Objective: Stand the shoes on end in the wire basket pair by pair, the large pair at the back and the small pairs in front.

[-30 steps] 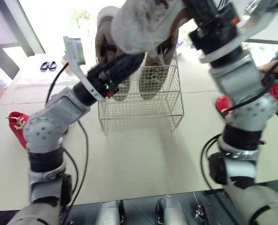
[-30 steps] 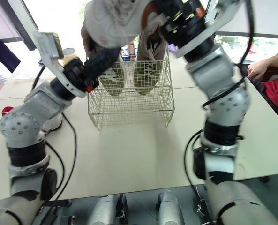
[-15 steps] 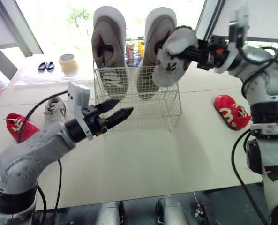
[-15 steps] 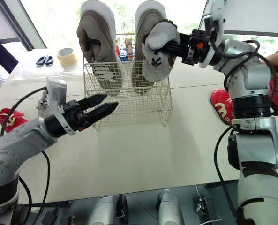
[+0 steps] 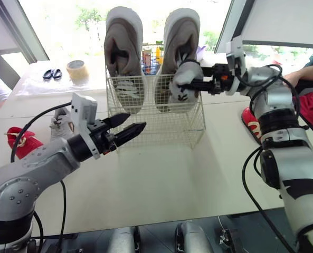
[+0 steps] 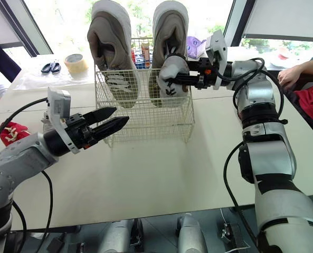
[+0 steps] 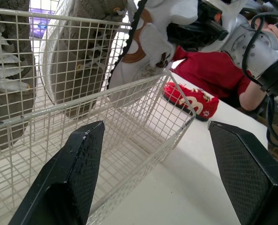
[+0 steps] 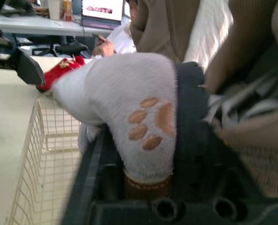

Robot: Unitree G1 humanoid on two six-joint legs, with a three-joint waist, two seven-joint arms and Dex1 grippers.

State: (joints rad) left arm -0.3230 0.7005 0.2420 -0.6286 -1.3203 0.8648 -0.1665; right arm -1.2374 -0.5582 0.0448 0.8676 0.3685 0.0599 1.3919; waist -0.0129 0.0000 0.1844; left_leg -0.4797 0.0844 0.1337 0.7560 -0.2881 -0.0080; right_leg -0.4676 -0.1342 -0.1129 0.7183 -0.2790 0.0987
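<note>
The big pair already stands toe-down at the back of the basket, so it makes sense that the right gripper, fingers clamped on a small white shoe, has it at the basket's rim just in front of them. The left gripper hovers just outside the basket's front wall, fingers wide apart and empty, I'd guess waiting to steady things. The right wrist view gives you the paw print on that shoe, and the left wrist view catches a red shoe on the table off the basket's right side.
</note>
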